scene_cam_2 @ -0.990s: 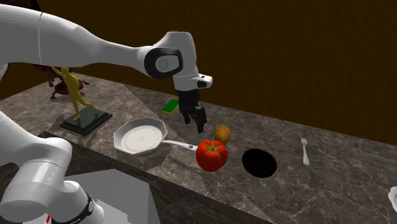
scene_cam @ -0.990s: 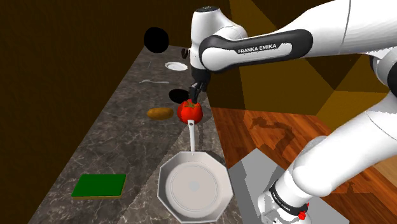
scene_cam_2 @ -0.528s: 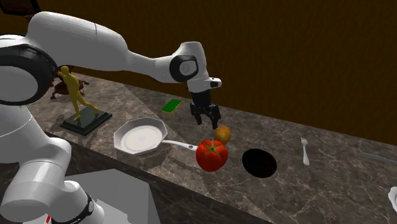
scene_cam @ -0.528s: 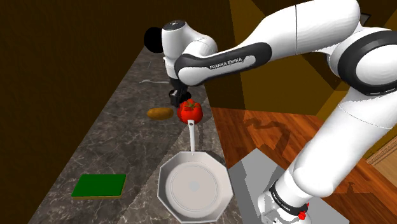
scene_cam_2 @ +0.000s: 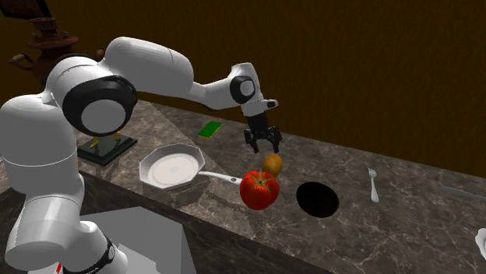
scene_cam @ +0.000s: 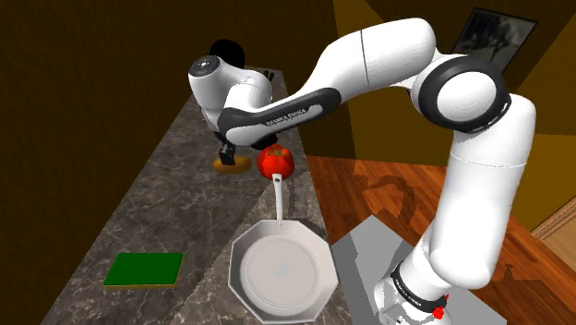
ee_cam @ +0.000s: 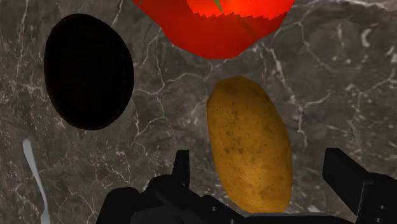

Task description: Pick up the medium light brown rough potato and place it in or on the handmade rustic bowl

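— Wrist view first: look at the potato, light brown and speckled, lying long-ways on the dark marble counter.
— And the gripper?
— Open, holding nothing. Fingers spread to either side of the potato, touching it on neither side. Hovering just above it, going by the second exterior view.
— Step in hand, then?
— Lining up for the grasp, by the look of it. Nothing lifted yet, nothing placed.
— Next move?
— Go straight down until the fingers flank the potato's narrow width, then close. Mind the red tomato just beside the potato's far end; better not to nudge it.
— And afterwards?
— Lift, then carry across to the flat black oval lying near the potato on the counter, most likely the bowl meant. Keep clear of the white fork beside that oval.
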Action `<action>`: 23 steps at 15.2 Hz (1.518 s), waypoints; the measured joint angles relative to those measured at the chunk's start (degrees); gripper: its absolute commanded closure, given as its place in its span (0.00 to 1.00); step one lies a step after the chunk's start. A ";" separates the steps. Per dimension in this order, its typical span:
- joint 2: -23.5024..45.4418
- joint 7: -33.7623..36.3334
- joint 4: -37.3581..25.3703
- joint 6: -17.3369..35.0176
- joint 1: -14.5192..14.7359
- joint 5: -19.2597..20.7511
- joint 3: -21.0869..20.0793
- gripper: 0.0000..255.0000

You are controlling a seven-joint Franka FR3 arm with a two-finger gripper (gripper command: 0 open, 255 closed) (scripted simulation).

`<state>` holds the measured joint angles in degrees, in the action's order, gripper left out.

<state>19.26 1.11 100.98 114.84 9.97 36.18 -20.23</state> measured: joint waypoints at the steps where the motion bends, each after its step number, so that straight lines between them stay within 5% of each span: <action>1: 1.92 -0.18 -1.72 -0.31 0.88 1.57 0.08 0.00; 5: 9.90 -0.45 -8.48 -1.04 4.68 7.23 0.75 0.00; 19: 13.62 0.15 -8.69 2.58 4.18 9.82 2.22 0.00; 20: 13.62 0.15 -8.69 2.58 4.18 9.82 2.22 1.00; 23: 13.59 0.15 -8.71 2.59 4.19 9.83 2.21 1.00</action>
<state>32.85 1.26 92.27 117.43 14.16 46.01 -18.02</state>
